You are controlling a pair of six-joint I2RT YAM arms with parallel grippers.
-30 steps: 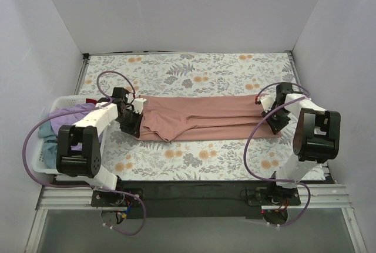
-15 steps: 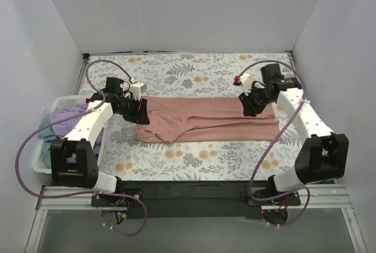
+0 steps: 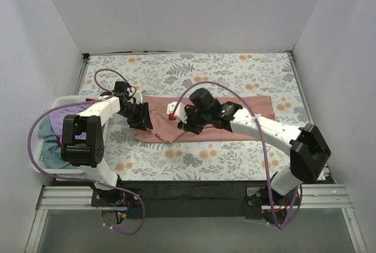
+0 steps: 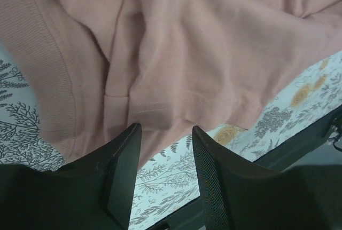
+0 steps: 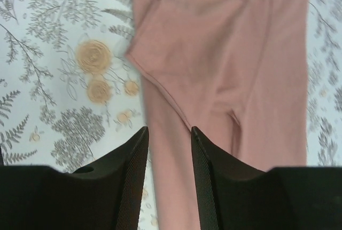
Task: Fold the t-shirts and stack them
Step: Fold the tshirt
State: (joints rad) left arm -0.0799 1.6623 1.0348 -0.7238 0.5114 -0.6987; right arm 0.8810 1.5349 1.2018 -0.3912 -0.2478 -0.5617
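**A:** How far is the folding getting?

**B:** The salmon-pink t-shirt (image 3: 247,106) is lying as a long, narrow band across the middle of the surface (image 3: 194,71). The lengthwise folds are looking done. The crosswise folds are not yet made.

**A:** And what are the arms doing?

**B:** The left end effector (image 4: 165,128) is hovering over the band's left end, jaws apart and gripping nothing. The right end effector (image 5: 169,129) is reaching across above the band, left of its middle, and is likewise parted and empty.

**A:** Where are the other shirts sitting?

**B:** The lavender t-shirt (image 3: 64,118) and the teal t-shirt (image 3: 51,150) are lying crumpled in the white basket (image 3: 63,100) at the left edge. No stack is showing anywhere.

**A:** So what is remaining?

**B:** Most of it, by the look of things. The pink band is waiting to be folded short, the other two are waiting for their whole fold, and then all of them are needing stacking.
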